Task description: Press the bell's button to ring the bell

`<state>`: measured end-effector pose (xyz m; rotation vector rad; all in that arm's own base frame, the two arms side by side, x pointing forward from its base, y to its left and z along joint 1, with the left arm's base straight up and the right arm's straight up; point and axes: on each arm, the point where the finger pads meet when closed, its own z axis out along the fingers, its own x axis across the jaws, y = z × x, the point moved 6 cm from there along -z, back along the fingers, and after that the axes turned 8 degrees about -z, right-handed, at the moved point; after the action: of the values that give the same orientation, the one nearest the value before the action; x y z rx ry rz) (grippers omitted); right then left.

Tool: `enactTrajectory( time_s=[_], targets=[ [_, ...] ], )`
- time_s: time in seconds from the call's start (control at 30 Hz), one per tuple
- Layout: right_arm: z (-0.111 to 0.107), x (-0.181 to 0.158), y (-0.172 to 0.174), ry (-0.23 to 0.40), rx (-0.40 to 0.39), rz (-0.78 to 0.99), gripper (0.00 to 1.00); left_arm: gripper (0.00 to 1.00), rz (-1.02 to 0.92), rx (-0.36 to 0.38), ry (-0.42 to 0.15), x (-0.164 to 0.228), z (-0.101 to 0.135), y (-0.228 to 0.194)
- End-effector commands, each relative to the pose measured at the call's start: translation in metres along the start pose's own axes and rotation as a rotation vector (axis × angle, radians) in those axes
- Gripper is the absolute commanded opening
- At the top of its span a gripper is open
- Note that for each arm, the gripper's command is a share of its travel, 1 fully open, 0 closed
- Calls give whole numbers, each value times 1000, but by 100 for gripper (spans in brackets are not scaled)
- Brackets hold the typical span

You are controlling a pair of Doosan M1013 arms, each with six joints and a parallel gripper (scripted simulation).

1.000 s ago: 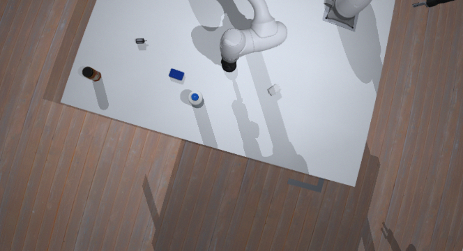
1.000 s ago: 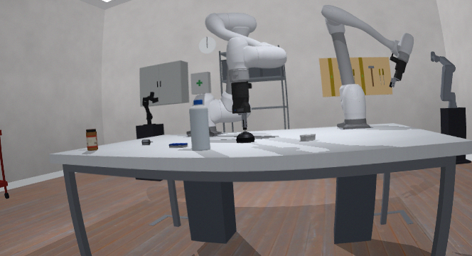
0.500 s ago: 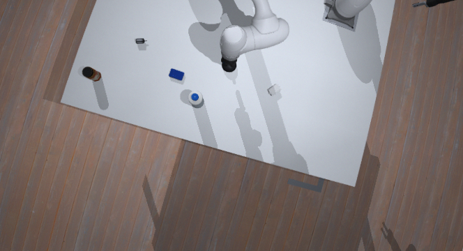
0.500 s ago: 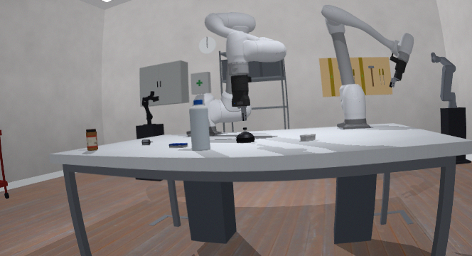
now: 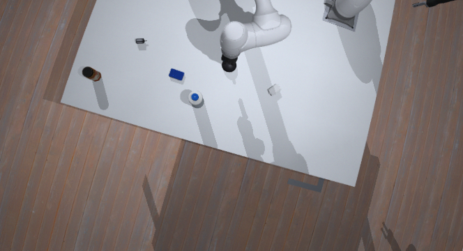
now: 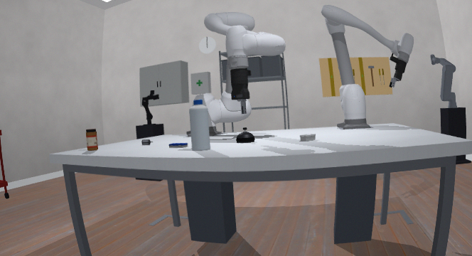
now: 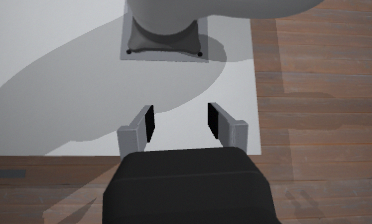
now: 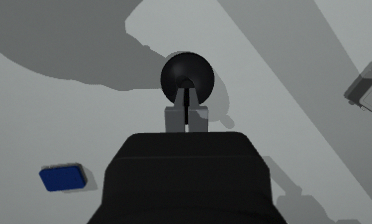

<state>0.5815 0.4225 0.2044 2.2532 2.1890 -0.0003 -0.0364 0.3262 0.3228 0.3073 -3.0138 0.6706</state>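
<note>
The bell stands upright on the desk, inward from the front edge and well apart from both front corners; its button shows above the dome, with the right gripper hanging over it, apart from it, fingers closed together on nothing; the left gripper is out beyond the desk's right edge, fingers spread fully and holding nothing; the bottle (white, blue-capped) stands near the front edge, and the brown jar near the front left corner.
</note>
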Motion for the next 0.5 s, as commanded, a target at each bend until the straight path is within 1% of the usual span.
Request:
enactTrajectory(
  time_s=[0.0, 0.47],
  targets=[
    [-4, 0, 0, 2, -1, 0, 17, 100, 0, -1, 0, 0, -1, 0],
    [-6, 0, 0, 2, -1, 0, 17, 100, 0, -1, 0, 0, -1, 0]
  ],
)
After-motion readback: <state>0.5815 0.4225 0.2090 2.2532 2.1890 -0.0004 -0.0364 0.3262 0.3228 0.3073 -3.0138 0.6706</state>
